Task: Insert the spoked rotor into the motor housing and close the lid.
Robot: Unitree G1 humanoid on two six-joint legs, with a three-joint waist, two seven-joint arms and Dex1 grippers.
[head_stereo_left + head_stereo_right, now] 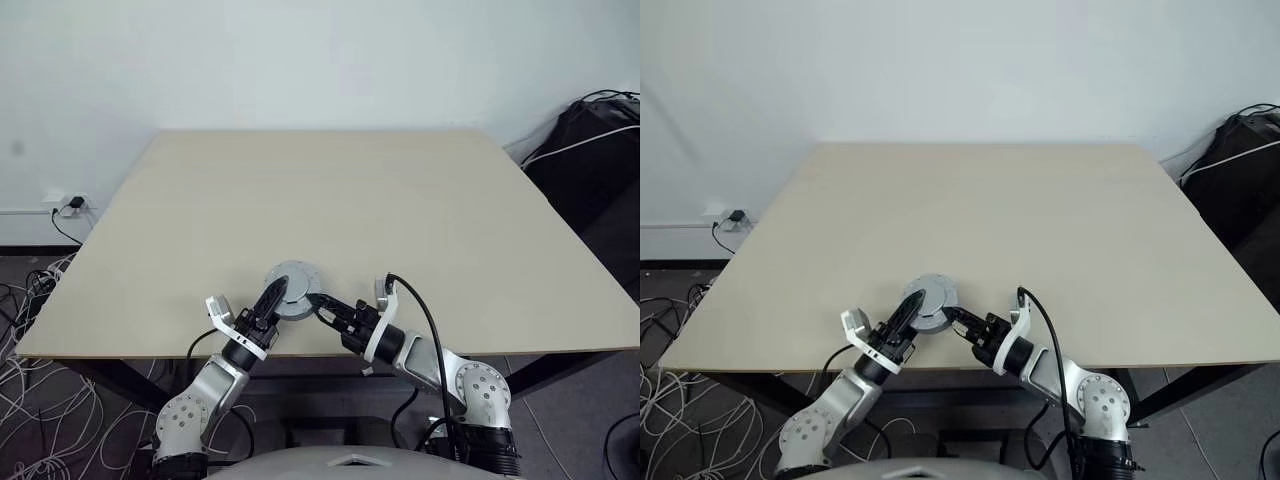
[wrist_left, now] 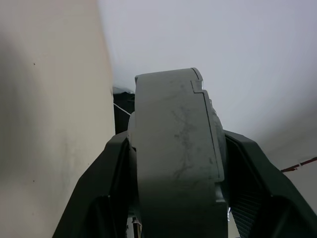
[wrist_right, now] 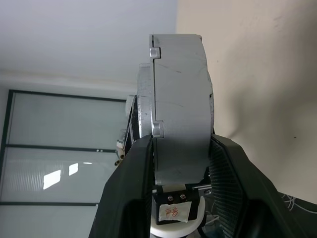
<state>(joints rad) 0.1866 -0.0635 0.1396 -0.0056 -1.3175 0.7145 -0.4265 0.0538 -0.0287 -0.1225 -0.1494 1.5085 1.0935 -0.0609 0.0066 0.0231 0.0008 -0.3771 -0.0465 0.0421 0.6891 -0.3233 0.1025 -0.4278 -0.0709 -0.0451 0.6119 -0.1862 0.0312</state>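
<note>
The motor housing (image 1: 294, 288), a thick round grey casing, is held just above the table's near edge between both grippers. My left gripper (image 1: 277, 294) is shut on it from the left, its black fingers (image 2: 106, 168) pressed against both flat faces (image 2: 173, 139). From the right, my right gripper (image 1: 321, 304) is shut on the same casing (image 3: 181, 99), one finger (image 3: 131, 173) on each side. A thin silver plate with small tabs, the lid (image 3: 145, 104), lies against one face. The spoked rotor is hidden.
The beige table (image 1: 330, 200) stretches away behind the housing. A wall socket with a plug (image 1: 70, 204) and loose cables (image 1: 30, 300) are at the left, and dark equipment with cables (image 1: 590, 150) at the right.
</note>
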